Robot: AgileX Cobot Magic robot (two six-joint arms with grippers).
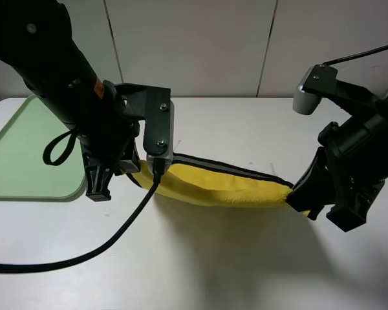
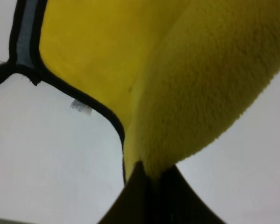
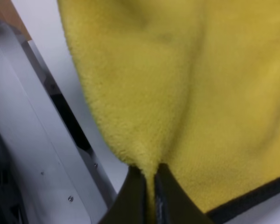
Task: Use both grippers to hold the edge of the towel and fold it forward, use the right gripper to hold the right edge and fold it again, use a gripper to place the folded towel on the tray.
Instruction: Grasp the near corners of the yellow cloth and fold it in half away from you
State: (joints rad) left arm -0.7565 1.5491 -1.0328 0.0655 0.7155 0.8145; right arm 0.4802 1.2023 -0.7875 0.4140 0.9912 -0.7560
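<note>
- The towel (image 1: 226, 187) hangs as a sagging band between the two arms, above the middle of the tabletop (image 1: 246, 265). Yellow plush faces the high camera.
- Left end effector (image 2: 149, 176): its black fingers are pressed together on a pinch of the yellow plush at the towel's left end. The wrist view shows cloth bunching right out of the fingertips.
- Right end effector (image 3: 150, 179): likewise clamped on a fold of plush, at the towel's right end, with black trim running just beside the fingers.
- Key relation: each arm holds one end, so the towel's long axis runs left to right across the tabletop, straight from one end effector to the other. Neither arm is nearer, since both are already on it.
- The hem (image 1: 226, 166) with its grey strip runs along the far, upper side of the band, and the yellow belly droops towards the camera. Whether the lowest part of the sag touches the tabletop I cannot tell.
- Judgement: this is the first fold in progress. The next move probably needs both arms to travel together, square to that left-right axis, and to set the held edge down evenly so the two halves line up.
- Risk, as I judge it: uneven travel would skew the fold or drag the slack.
- The tray (image 1: 19, 148) lies well apart on the left, beyond the left arm, so that arm is closer to it for the later placing.
</note>
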